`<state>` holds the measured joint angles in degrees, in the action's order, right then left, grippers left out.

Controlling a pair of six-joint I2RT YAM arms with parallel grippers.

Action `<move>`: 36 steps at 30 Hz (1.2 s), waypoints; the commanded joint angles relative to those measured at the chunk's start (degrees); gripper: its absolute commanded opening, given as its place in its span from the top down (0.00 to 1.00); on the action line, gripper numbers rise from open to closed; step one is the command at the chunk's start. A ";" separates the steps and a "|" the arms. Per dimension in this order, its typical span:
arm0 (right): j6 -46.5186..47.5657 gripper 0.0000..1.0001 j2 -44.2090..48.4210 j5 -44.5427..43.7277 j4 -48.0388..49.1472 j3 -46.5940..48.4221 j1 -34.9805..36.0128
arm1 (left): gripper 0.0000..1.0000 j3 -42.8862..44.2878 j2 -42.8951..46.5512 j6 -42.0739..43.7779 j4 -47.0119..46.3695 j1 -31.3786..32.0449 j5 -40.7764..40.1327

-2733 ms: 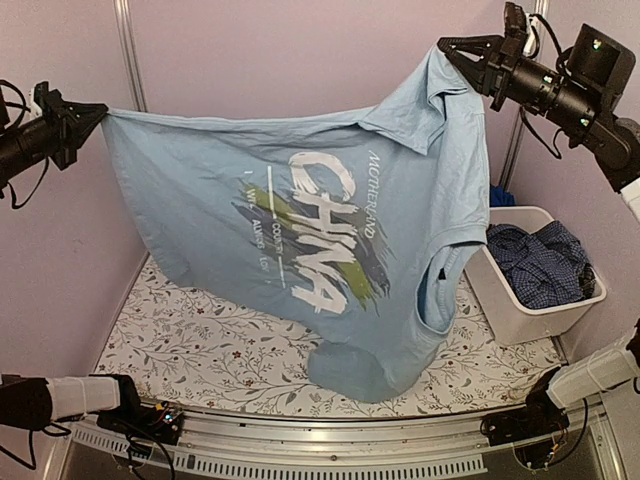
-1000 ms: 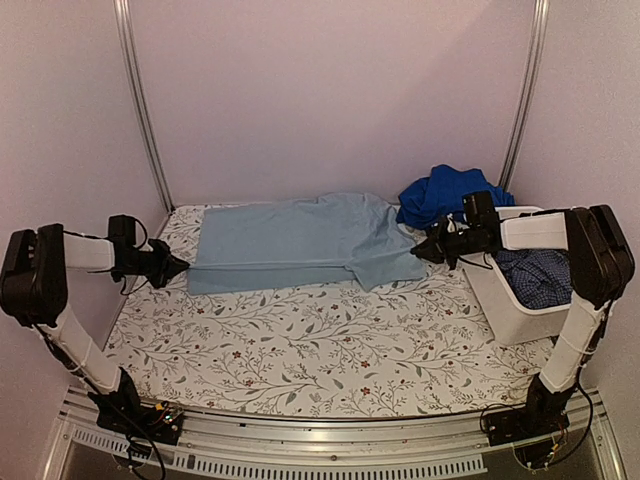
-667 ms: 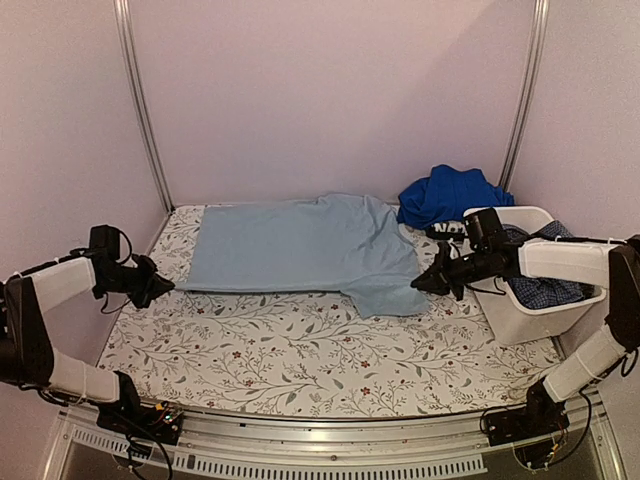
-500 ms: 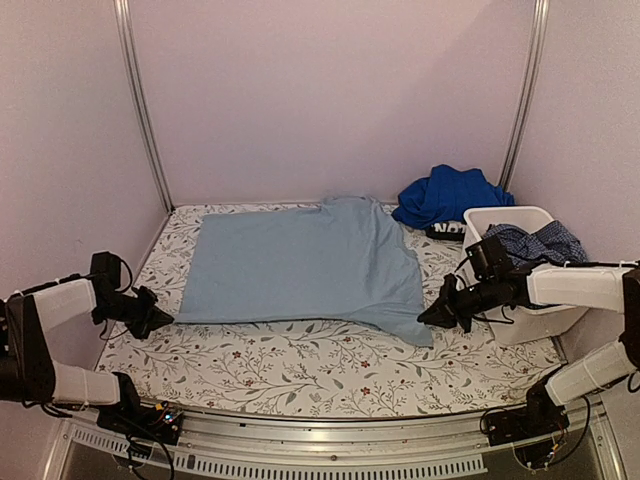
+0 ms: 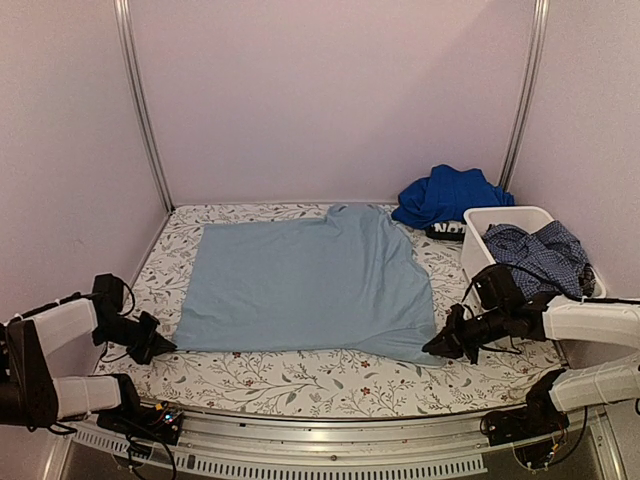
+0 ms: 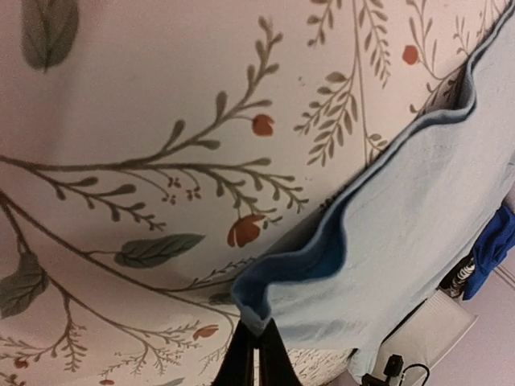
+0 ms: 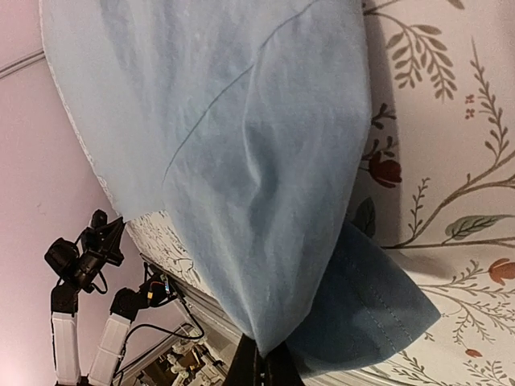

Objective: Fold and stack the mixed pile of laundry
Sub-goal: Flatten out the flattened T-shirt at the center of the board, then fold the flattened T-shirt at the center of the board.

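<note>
Both shut tight: left gripper (image 5: 160,348) on the near left corner of the pale blue shirt (image 5: 300,285), right gripper (image 5: 432,350) on its near right corner. Spread flat on the table (image 5: 300,372). Royal blue cloth (image 5: 450,195) heaped at the far right corner.

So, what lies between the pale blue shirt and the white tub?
In the top view, a strip of flowered table cover, bare but for a small black item at its far end. The pale blue shirt and white tub lie apart.
</note>
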<state>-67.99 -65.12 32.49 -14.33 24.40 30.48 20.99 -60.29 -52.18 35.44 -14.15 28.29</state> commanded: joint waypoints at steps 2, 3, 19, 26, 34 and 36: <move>-2.12 1.00 1.65 -2.25 -1.24 4.46 0.72 | 1.00 6.19 0.19 0.58 5.21 -0.25 -1.77; -2.54 1.00 1.99 -2.45 -0.76 4.62 0.72 | 1.00 7.18 -0.26 0.34 5.31 -0.26 -1.54; 1.90 1.00 -16.21 0.75 3.70 22.75 -7.03 | 1.00 21.68 -15.95 -3.30 0.26 -0.45 0.43; 7.47 1.00 -31.14 4.24 1.36 35.66 -11.64 | 1.00 31.09 -29.14 -1.69 -1.89 0.48 0.29; 13.59 0.99 -44.58 7.40 -2.22 48.35 -13.43 | 0.96 37.77 -42.88 -0.89 -6.08 4.22 1.24; 14.73 0.83 -46.38 7.85 -2.34 50.44 -13.80 | 0.86 38.82 -44.58 0.08 -6.89 4.28 1.67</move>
<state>-57.34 -108.14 38.28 -14.61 70.72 17.37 57.47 -102.19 -53.89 31.03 -10.79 29.21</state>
